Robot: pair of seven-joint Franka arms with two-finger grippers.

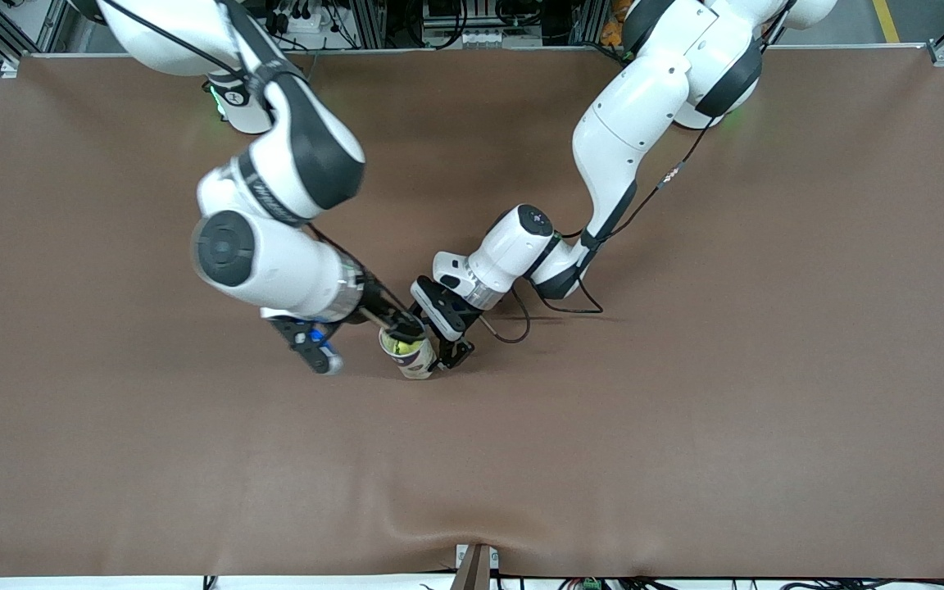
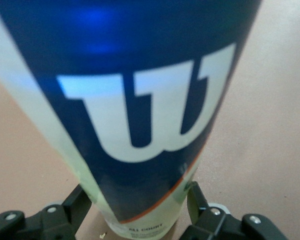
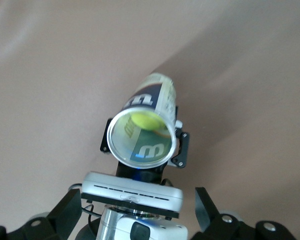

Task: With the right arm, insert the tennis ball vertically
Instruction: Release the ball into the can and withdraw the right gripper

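Can: Wilson tennis ball can (image 1: 412, 354) upright near the middle of the surface (image 1: 685, 410), mouth open upward.
Ball: tennis ball (image 3: 146, 120) already inside the can, visible through the mouth.
Left tool (image 2: 140, 212): clamped on the can low on its wall, bracing it.
Right tool (image 3: 137, 212): over the can mouth, fingers spread wide, holding nothing.
Step, as judged: release made; lift straight up, clear of the rim, so the can is not knocked; left grip should hold until then.
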